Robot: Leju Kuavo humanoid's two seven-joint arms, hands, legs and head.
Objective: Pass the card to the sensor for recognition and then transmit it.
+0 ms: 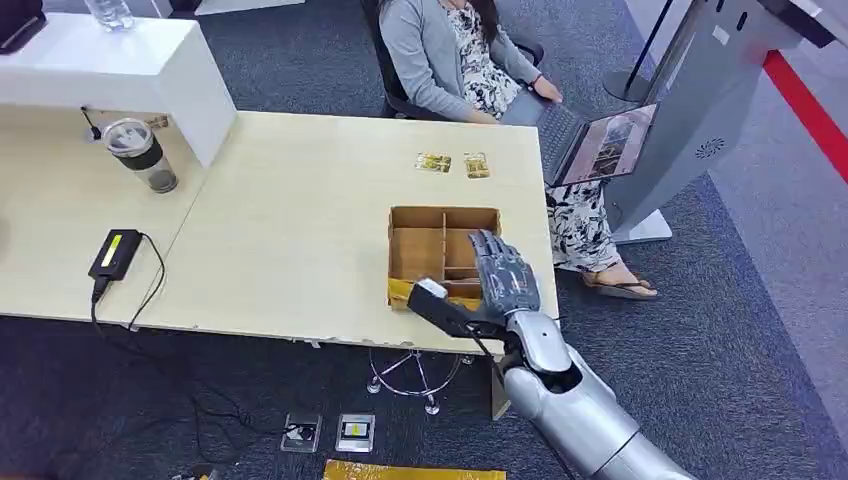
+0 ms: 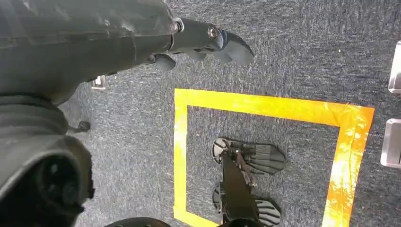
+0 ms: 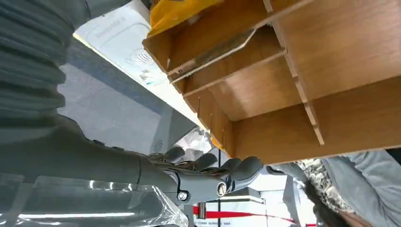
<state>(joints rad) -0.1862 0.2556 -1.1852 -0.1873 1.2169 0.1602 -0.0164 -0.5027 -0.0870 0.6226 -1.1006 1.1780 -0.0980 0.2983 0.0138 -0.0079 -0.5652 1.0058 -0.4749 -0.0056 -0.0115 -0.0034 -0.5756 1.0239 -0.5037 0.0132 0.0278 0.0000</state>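
Cards (image 1: 433,162) lie flat on the tabletop (image 1: 280,220), just beyond the wooden divided box (image 1: 440,255). Right robot hand (image 1: 503,275) hovers over the box, fingers spread and holding nothing. Left robot hand (image 2: 208,45) hangs above the floor, fingers apart, empty.

Dark blue-grey carpet floor (image 1: 750,330) with yellow tape square (image 2: 265,106). Pale wooden table (image 1: 280,220) beneath the hand; white raised shelf (image 1: 110,60) far beyond; red barrier belt (image 1: 805,100) beyond, rightward.

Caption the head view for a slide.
Right robot hand open above the wooden divider box on the table, beside a seated person.
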